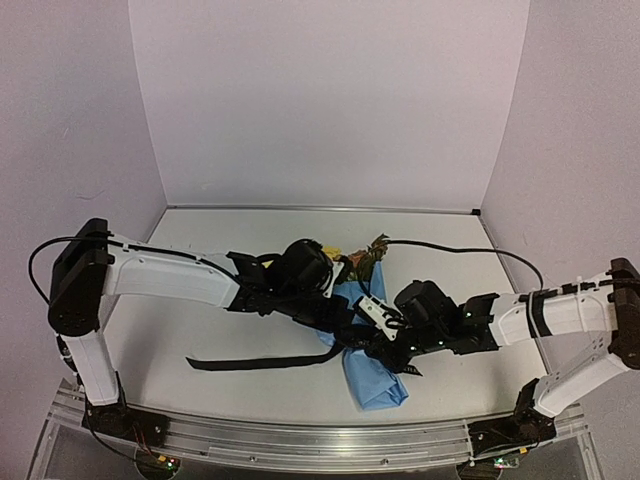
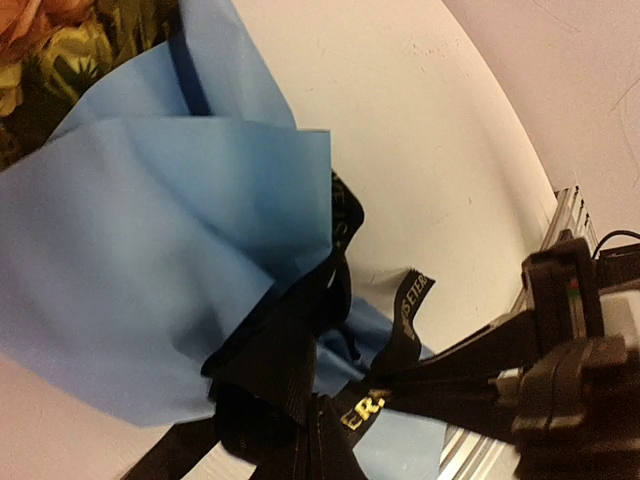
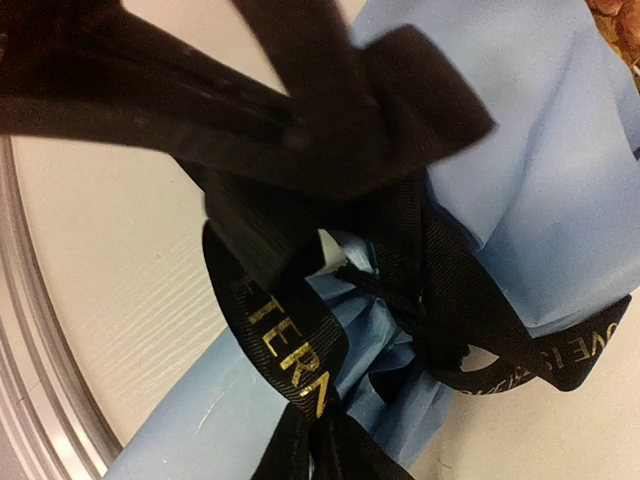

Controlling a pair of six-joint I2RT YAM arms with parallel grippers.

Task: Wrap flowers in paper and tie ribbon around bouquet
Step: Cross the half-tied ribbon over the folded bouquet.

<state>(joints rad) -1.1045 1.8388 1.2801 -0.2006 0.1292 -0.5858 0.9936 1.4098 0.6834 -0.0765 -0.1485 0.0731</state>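
1 bouquet (image 1: 372, 375) lies flat on the white surface (image 1: 180, 330), a little right of the middle, between the 2 arms. Its long axis runs from far to near. The flowers (image 1: 366, 254) point toward the back wall, and the paper's lower end points toward the near edge, leaning slightly to the right. There is 1 sheet of paper (image 2: 150, 260), wrapped around the stems with its light blue face outward. A sliver of the navy face shows at a fold near the blooms.

1 black ribbon (image 1: 262, 360) with pale gold lettering is wound around the narrow waist of the cone. 1 long tail runs left across the surface and loops stand up by the waist.

The 2 grippers meet at that waist. The left gripper (image 1: 340, 322) reaches in from the far left with its jaws together, buried in the dark tangle of ribbon; whether it pinches a strand cannot be told. The right gripper (image 3: 255, 235) comes in from the right, with its fingers closed on the lettered band just beside the paper.
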